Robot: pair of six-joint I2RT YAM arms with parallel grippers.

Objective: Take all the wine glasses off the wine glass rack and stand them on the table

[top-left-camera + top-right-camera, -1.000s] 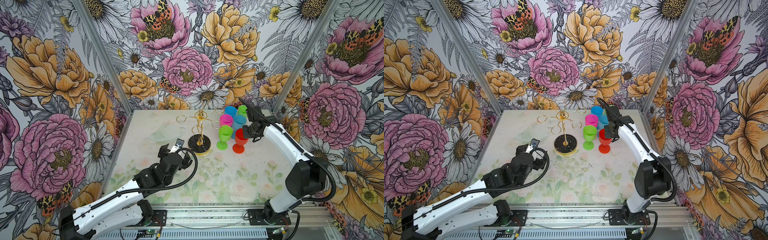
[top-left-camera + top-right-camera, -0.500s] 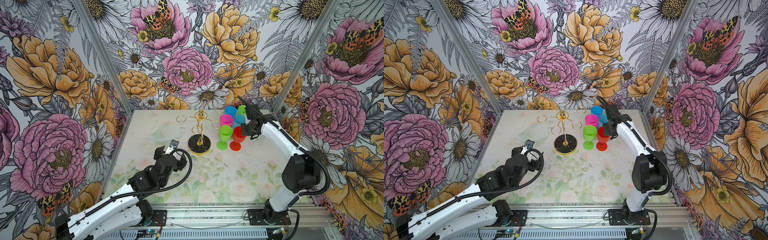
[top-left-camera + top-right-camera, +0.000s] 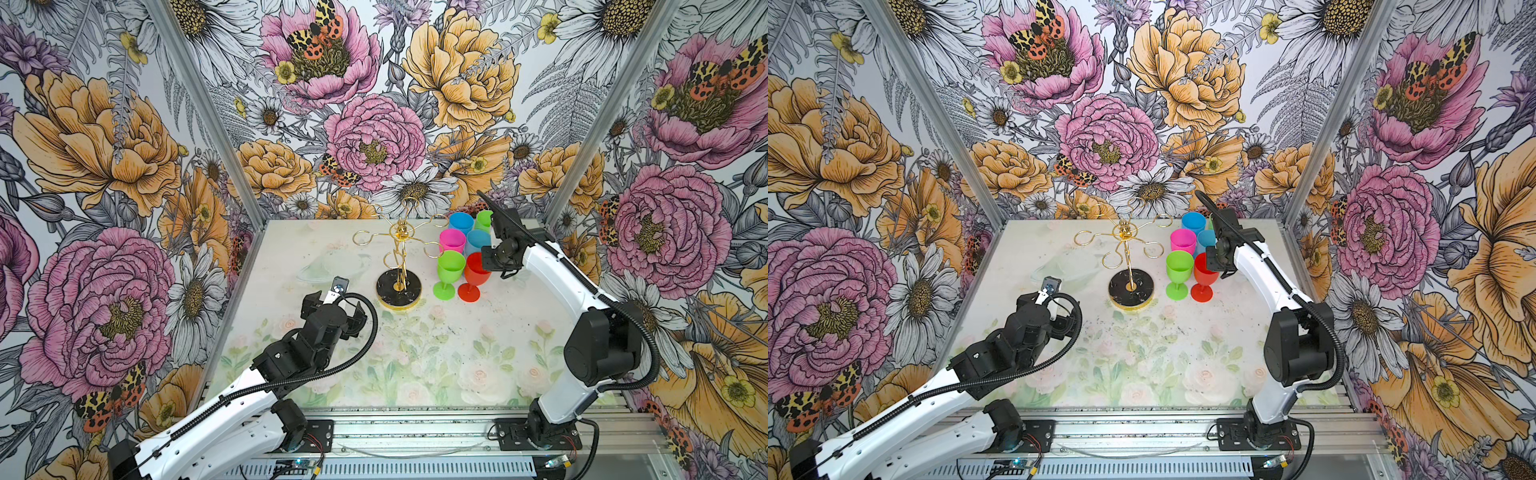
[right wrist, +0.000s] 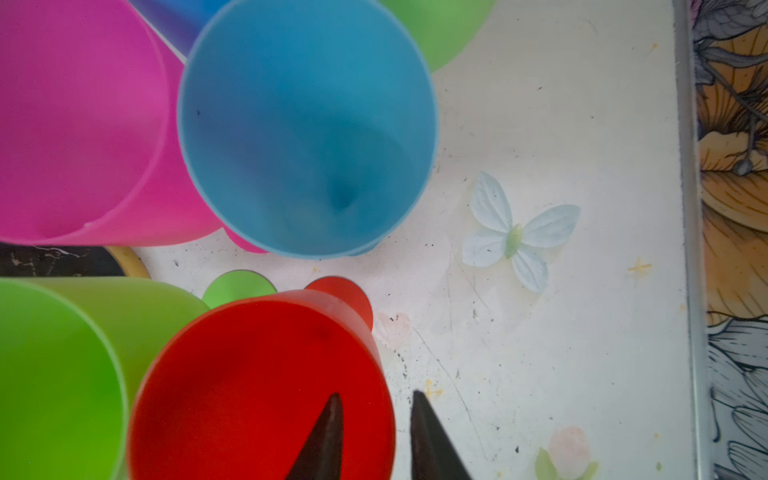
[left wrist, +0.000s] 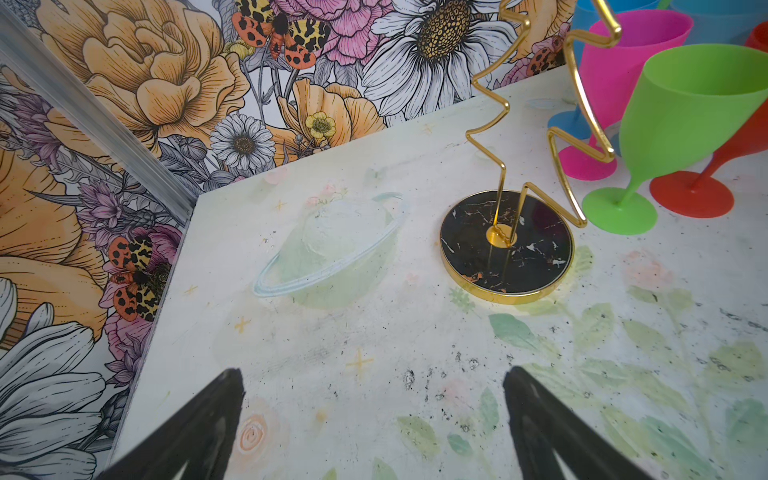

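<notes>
Red wine glass (image 4: 257, 395) stands, rim between parted right tool (image 4: 376, 395); left tool (image 5: 372, 370) spread.

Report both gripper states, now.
Left gripper: open, empty.
Right gripper: open, astride the rim of the red wine glass, not clamping it.

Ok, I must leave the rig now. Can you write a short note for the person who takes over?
Left jaws: wide open, empty, above the table, near the rack.
Right jaws: apart, one inside and one outside the red glass's rim, seemingly not pinching.
Rack: all hooks bare; six glasses stand on the table to its right.
Done: glasses off the rack. Left: lift the right arm clear of the red glass.
</notes>
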